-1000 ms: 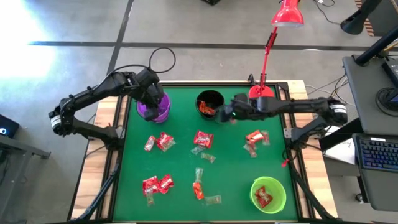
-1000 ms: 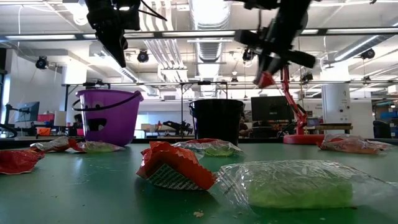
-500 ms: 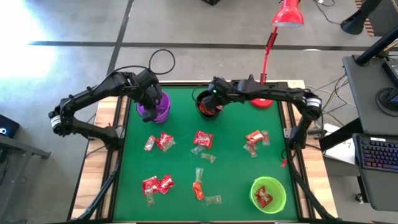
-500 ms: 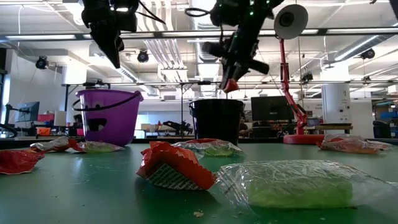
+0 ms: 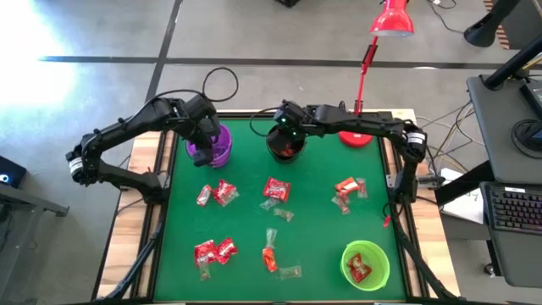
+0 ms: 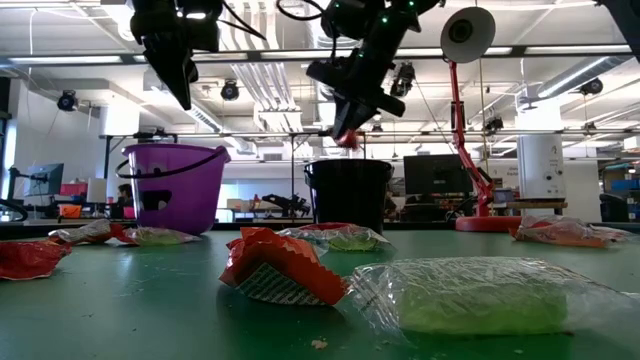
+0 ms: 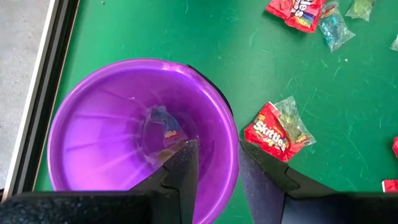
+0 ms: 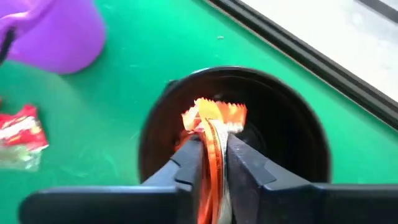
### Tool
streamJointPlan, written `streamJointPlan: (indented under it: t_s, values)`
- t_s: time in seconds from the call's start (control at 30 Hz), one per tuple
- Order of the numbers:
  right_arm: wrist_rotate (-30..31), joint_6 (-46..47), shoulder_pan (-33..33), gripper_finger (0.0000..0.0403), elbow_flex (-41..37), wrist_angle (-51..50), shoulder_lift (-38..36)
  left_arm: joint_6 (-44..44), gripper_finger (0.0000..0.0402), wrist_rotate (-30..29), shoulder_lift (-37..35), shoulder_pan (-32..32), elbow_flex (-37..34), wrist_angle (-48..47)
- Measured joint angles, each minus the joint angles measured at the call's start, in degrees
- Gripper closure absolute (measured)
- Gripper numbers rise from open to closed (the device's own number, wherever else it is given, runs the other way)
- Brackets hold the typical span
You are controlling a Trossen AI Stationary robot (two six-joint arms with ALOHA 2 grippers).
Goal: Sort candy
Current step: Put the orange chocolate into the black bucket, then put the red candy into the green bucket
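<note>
Landmark = black cup at far edge of green table

Nearest the front, well apart from black cup: green cup w/ a red candy inside, front-right corner. Loose candy scattered btwn it and black cup: red packs and clear/pale ones, lying flat on the mat; more at front-left and right.

Right gripper hangs directly over black cup's mouth, fingers close together w/ an orange-red candy pinched btwn them, wrapper sticking out past the tips; in low view it's just above the rim.

Left of black cup, near it: purple cup. Left gripper hovers above its rim, fingers spread apart, nothing btwn them; a wrapped sweet lies on purple cup's bottom.

Right of black cup: red lamp base
</note>
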Motion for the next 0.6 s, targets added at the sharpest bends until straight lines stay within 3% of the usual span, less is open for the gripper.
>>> streamJointPlan:
  t_s: [0.3, 0.6]
  values:
    - [1.9, -1.0, 0.0, 0.0265, 3.2, -0.9, 0.2, -0.2, 0.0303, 0.3, 0.0, -0.1, 0.0, -2.8]
    - [1.5, -1.0, 0.6, 0.0259, 8.5, -7.7, -0.1, -5.0, 0.0303, 13.7, -2.3, -4.6, 0.0, -5.6]
